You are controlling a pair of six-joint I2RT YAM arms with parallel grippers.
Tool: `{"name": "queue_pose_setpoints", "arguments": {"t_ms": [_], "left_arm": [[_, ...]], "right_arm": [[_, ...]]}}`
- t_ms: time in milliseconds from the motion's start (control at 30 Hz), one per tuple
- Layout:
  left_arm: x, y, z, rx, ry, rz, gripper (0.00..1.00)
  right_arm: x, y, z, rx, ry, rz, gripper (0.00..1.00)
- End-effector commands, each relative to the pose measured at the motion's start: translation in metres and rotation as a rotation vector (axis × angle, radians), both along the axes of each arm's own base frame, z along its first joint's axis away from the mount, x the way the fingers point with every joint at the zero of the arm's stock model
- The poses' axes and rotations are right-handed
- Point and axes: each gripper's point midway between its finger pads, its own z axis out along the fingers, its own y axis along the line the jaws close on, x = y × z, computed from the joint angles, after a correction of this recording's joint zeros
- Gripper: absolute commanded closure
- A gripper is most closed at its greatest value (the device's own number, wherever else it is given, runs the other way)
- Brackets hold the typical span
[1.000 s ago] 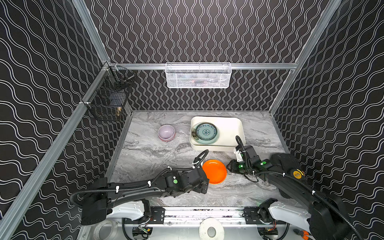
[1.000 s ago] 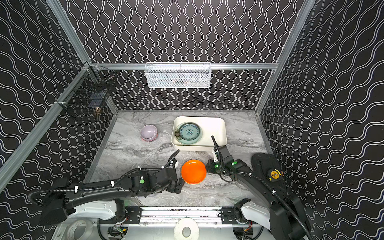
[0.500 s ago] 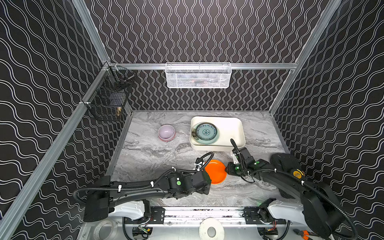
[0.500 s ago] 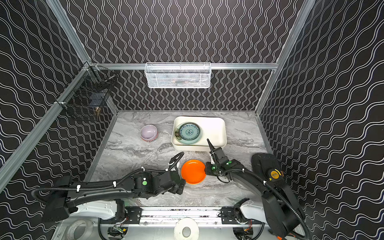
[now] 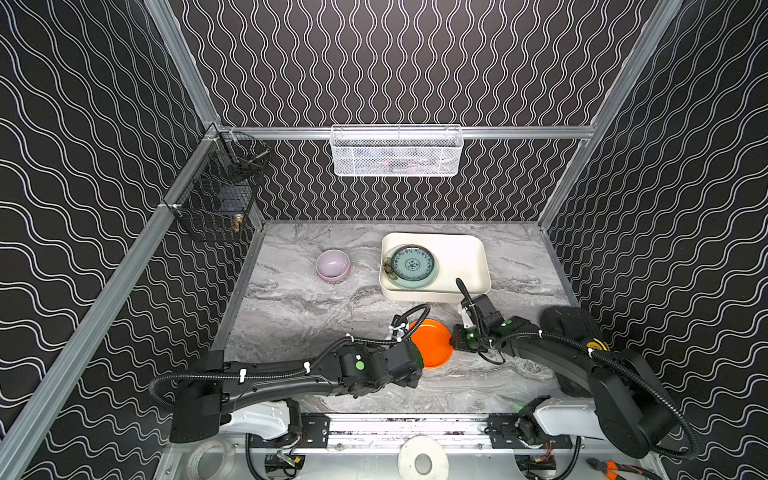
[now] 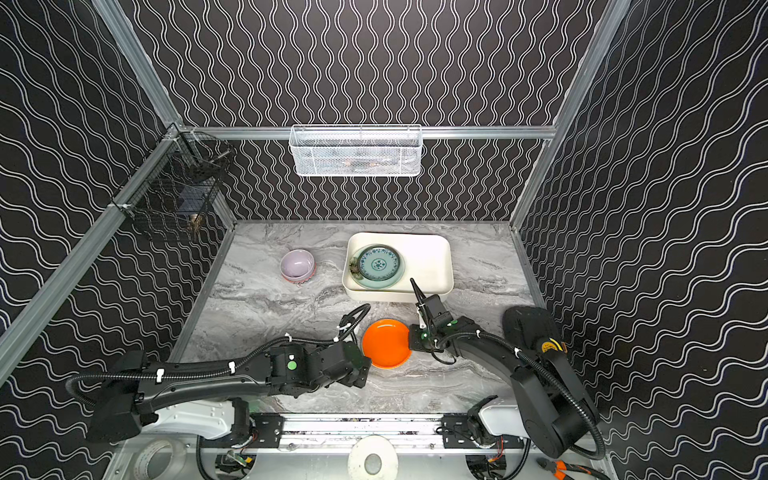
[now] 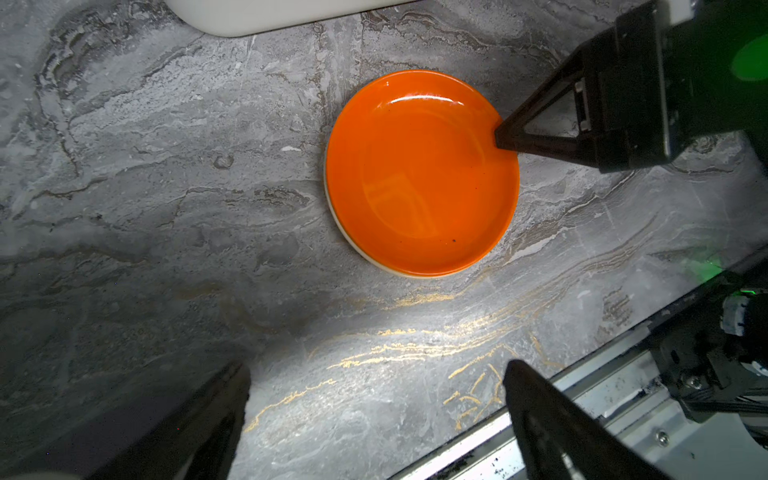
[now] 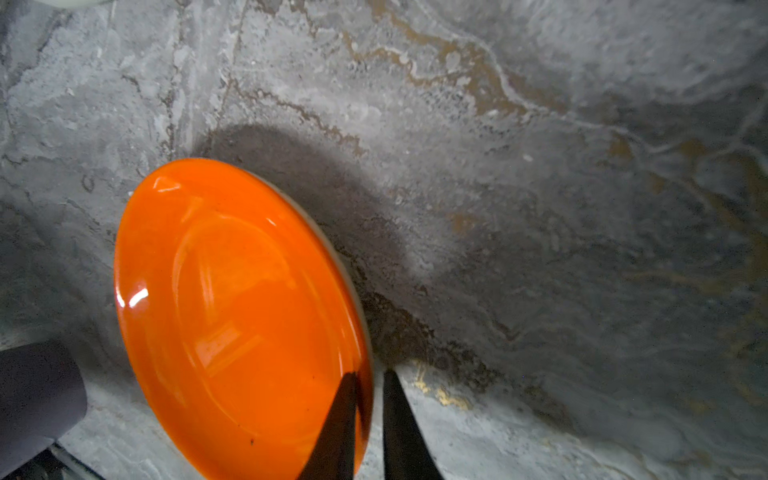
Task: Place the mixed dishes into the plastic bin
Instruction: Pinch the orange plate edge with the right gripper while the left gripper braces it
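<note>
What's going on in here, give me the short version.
The right claw is pinched on the rim of the orange plate, which sits on the table in front of the plastic bin. The left claw hangs open next to the plate, holding nothing. The bin already holds a teal patterned plate. A lilac bowl waits on the table beside the bin.

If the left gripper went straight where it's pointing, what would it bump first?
Probably the plate, lying straight ahead of the open left gripper, though depth is unclear.
</note>
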Motion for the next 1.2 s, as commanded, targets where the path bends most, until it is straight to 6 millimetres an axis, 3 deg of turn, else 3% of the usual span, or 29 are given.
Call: {"name": "queue_pose_setpoints", "arguments": {"t_ms": [0, 200, 467, 767, 933, 1167], "left_arm": [[0.004, 0.004, 0.004, 0.024, -0.027, 0.007, 0.01], [0.006, 0.006, 0.006, 0.031, -0.037, 0.012, 0.01], [0.007, 0.010, 0.017, 0.004, -0.053, 0.015, 0.01], [0.025, 0.033, 0.037, -0.007, -0.077, 0.082, 0.01], [0.047, 0.040, 0.049, -0.059, -0.067, 0.103, 0.01], [0.061, 0.047, 0.078, -0.080, -0.110, 0.118, 0.01]], "right_arm": [[0.007, 0.001, 0.006, -0.001, -0.030, 0.002, 0.90], [0.007, 0.000, 0.014, -0.006, -0.043, 0.004, 1.00], [0.007, 0.006, 0.030, 0.041, -0.054, 0.010, 1.00], [0.011, 0.017, 0.073, 0.122, -0.113, 0.028, 1.00], [0.025, 0.020, 0.103, 0.124, -0.177, 0.023, 1.00], [0.065, 0.027, 0.144, 0.147, -0.273, 0.010, 1.00]]}}
